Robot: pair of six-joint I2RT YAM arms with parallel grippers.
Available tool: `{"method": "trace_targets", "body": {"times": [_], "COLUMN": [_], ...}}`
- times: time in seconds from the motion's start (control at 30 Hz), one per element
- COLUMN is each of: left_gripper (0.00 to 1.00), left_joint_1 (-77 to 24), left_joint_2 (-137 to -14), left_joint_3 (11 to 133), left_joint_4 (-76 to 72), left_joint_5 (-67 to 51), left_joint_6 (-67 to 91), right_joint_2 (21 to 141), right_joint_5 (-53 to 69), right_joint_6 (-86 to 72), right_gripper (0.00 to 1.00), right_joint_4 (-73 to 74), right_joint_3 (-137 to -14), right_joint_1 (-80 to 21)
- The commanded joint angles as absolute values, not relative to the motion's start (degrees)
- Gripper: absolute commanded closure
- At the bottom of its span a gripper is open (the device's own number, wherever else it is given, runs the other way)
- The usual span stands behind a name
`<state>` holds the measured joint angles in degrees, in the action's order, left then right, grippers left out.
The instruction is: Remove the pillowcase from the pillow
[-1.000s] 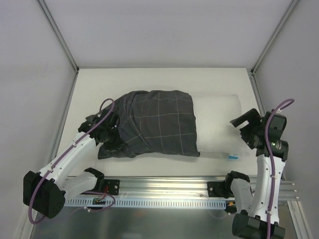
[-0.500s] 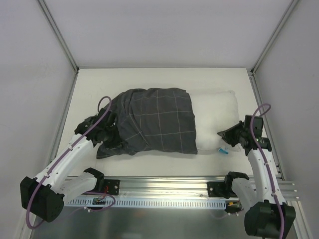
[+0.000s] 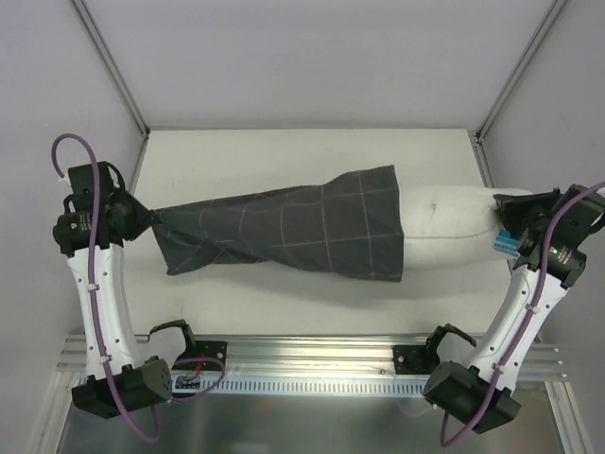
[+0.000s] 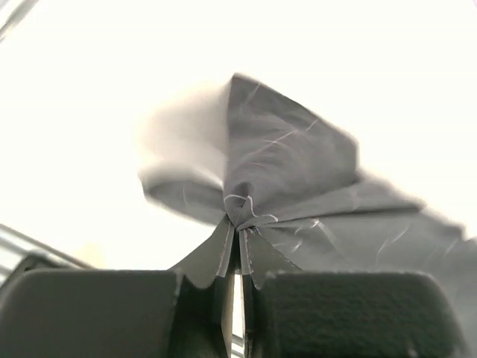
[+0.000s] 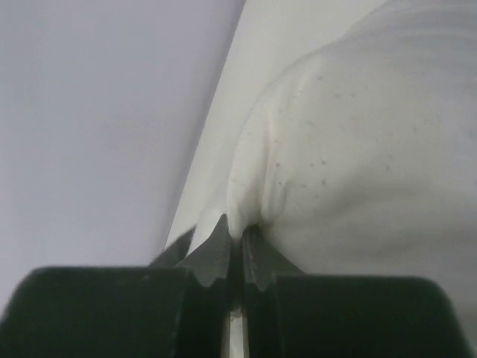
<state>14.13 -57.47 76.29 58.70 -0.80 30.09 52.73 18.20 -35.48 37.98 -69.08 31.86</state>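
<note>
Pillowcase [image 3: 293, 232]: stretched taut over the worktop [image 3: 284, 156], its bunched left end pinched in the closed left hand [image 3: 144, 218], which has been lifted and drawn leftward since half a second ago. Pillow [image 3: 444, 213]: right end clamped by the closed right hand [image 3: 506, 212] and pulled rightward. More white is exposed than before, and the left part is still sheathed.

The left arm [image 3: 98, 293] stands nearly upright at the left edge of the frame, wrist turned toward the middle. The left pincer [image 3: 146, 219] is closed, its fingers [image 4: 223, 250] pinching a bunched end of the pillowcase [image 3: 312, 227]. The right arm [image 3: 520, 305] rises at the right edge, leaning outward. The right pincer [image 3: 502, 214] is clamped tight on the pillow [image 3: 444, 213].
</note>
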Motion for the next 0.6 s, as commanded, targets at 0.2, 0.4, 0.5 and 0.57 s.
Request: {"method": "trace_targets", "body": {"times": [0.2, 0.4, 0.5, 0.57], "left_gripper": [1.0, 1.0, 1.0, 0.83], "left_joint_1": [20.65, 20.65, 20.74, 20.74], "left_joint_2": [-58.28, -61.07, -65.47, -68.97], "left_joint_3": [85.6, 87.88, 89.9, 90.7], "left_joint_4": [60.38, 58.62, 57.4, 57.3], "left_joint_5": [-4.13, -0.35, 4.12, 2.04], "left_joint_6": [30.06, 30.58, 31.46, 30.77], "right_joint_2": [55.55, 59.14, 64.49, 68.97], "right_joint_5": [24.17, 24.17, 22.32, 27.75], "right_joint_6": [-34.81, -35.77, -32.8, -29.9], "right_gripper": [0.99, 0.99, 0.99, 0.79], "right_joint_4": [35.07, 30.95, 29.44, 34.78], "right_joint_3": [-66.62, -67.15, -69.51, -72.75], "right_joint_1": [34.02, 31.99, 30.33, 30.06]}}
